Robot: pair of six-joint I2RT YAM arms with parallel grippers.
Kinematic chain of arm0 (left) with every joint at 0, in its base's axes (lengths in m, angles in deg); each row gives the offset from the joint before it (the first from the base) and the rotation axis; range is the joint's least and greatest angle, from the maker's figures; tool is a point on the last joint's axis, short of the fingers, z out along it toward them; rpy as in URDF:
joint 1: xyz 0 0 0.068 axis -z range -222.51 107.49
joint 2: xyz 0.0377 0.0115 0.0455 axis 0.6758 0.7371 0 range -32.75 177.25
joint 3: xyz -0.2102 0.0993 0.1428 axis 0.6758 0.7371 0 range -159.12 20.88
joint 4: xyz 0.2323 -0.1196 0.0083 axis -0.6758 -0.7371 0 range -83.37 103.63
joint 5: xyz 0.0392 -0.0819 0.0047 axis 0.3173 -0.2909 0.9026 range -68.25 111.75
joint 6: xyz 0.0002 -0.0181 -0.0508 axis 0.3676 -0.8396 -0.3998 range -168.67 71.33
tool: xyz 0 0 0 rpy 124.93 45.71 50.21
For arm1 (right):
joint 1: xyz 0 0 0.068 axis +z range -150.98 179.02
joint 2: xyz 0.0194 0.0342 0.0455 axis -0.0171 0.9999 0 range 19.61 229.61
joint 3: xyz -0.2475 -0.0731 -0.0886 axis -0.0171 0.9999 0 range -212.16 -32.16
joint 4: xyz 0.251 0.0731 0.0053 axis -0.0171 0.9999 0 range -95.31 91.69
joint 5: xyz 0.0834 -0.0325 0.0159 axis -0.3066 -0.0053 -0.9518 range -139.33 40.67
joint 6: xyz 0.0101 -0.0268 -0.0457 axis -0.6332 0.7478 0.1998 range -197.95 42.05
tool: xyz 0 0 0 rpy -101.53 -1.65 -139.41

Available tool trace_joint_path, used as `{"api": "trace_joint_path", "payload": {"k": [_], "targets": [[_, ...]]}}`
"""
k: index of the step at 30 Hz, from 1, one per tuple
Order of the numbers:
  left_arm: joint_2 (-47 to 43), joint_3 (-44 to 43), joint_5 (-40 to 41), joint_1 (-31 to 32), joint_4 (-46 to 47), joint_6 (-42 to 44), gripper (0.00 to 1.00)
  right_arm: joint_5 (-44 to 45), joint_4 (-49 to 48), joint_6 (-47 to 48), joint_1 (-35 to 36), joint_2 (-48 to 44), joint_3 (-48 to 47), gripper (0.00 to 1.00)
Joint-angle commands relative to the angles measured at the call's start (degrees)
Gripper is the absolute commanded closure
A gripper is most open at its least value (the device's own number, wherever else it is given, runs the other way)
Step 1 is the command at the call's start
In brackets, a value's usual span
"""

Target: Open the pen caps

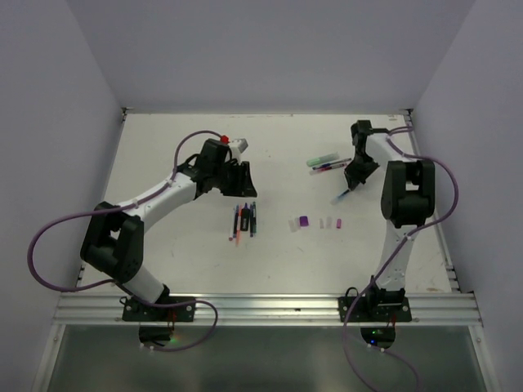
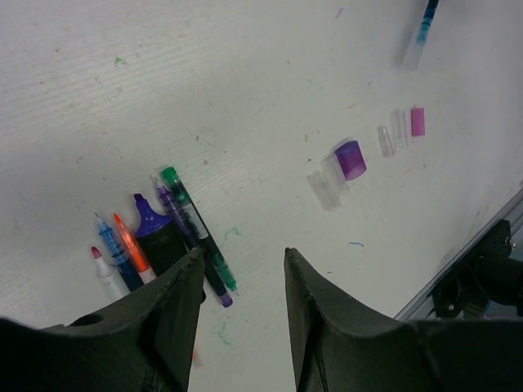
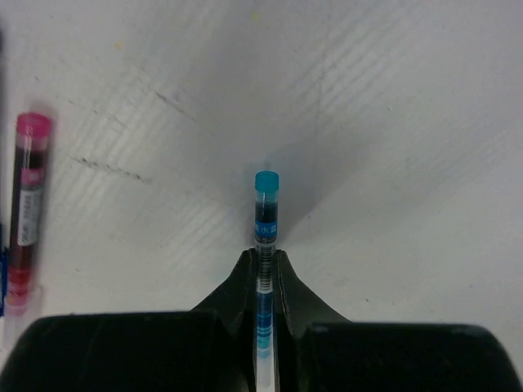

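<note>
Right gripper (image 3: pixel 263 260): clamped on blue pen (image 3: pixel 265 214), whose teal tip (image 3: pixel 266 181) may be its cap.
Left gripper (image 2: pixel 243 261): jaws apart, holding nothing, at 12 o'clock of pens (image 2: pixel 176 237).
Pen caps (image 2: pixel 351 159): loose on table (image 1: pixel 286 147), at 3 o'clock from pens.

White table (image 1: pixel 278 163), metal front rail (image 1: pixel 270 306), grey walls (image 1: pixel 270 57)

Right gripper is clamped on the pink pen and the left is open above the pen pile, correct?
Not quite: the right gripper is shut on the blue pen, not the pink pen, which lies loose on the table beside it, as the right wrist view shows. The left gripper is indeed open above the pen pile.
</note>
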Motion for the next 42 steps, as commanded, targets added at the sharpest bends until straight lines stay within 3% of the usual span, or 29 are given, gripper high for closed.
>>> {"api": "trace_joint_path", "payload": {"k": [1,3,6,10,16,22,42], "targets": [[-2.32,-2.00,-6.38,-0.48,0.32,1.72,0.54,-0.83,-0.39,0.97,-0.15,-9.63,3.59,1.00],[-2.14,-2.00,-9.72,-0.57,1.64,1.63,0.53,-3.12,-2.83,2.64,0.20,-15.15,5.53,1.00],[-1.35,-1.03,-22.26,-0.57,6.02,-0.12,0.52,-9.96,-8.01,6.59,1.60,-21.58,10.09,1.00],[-0.65,1.43,-28.71,-0.48,14.28,-6.26,0.51,-14.63,-8.57,10.90,7.56,-25.55,10.37,1.00],[-0.21,0.38,-27.41,-0.48,12.11,-6.36,0.50,-12.53,-9.62,10.21,18.81,-31.53,10.46,1.00],[-0.82,2.48,-29.25,-0.48,15.17,-9.70,0.44,-12.27,-11.11,7.83,24.18,-32.50,9.93,1.00],[1.37,0.91,-30.04,2.51,17.55,-11.90,0.45,-9.46,-9.89,3.52,29.99,-27.41,3.52,1.00]]}}
